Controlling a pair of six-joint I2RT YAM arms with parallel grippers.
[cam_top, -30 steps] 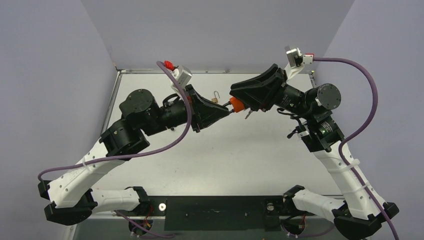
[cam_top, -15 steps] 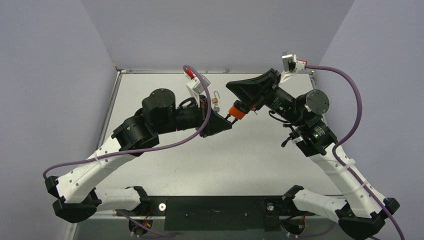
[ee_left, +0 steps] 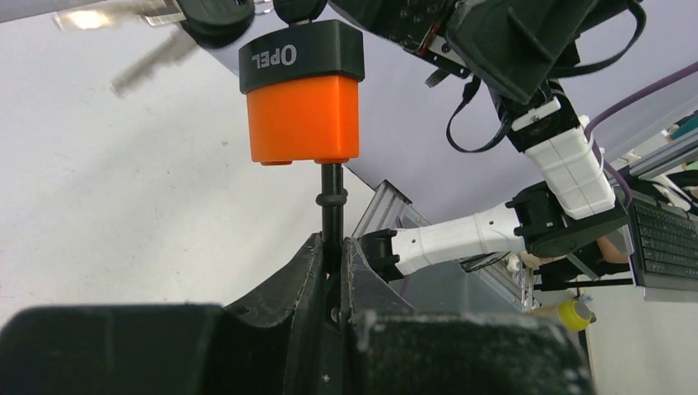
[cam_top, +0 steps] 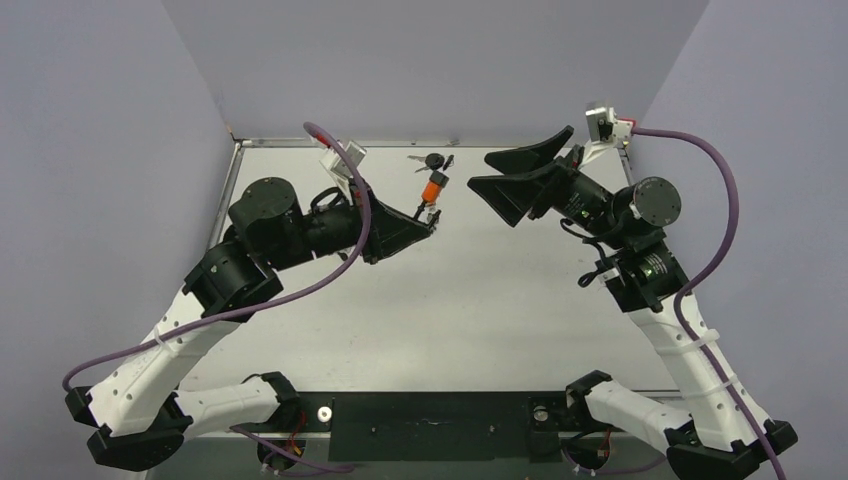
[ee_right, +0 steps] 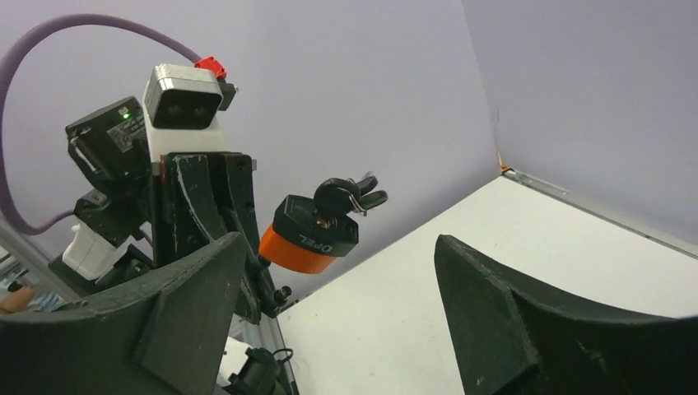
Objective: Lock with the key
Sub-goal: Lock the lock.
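Observation:
An orange padlock [cam_top: 433, 187] with a black top hangs in the air above the table's back middle. A bunch of black-headed keys [cam_top: 432, 160] sticks out of its top. My left gripper [cam_top: 427, 213] is shut on the lock's thin black shackle [ee_left: 332, 210], with the orange body [ee_left: 304, 107] just beyond the jaws [ee_left: 332, 251]. My right gripper [cam_top: 485, 172] stands open to the right of the lock, apart from it and holding nothing. In the right wrist view the padlock [ee_right: 309, 239] and keys [ee_right: 346, 196] sit beyond my open right gripper [ee_right: 339, 280].
Grey walls close in the white table [cam_top: 450, 290] on the left, back and right. The left arm's purple cable [cam_top: 340, 160] arches over its wrist. Both arm bases stand on the black rail [cam_top: 430, 410] at the near edge.
My right gripper was shut at the lock's key end; it has now opened, let go and drawn back right. My left arm has swung the padlock to the left.

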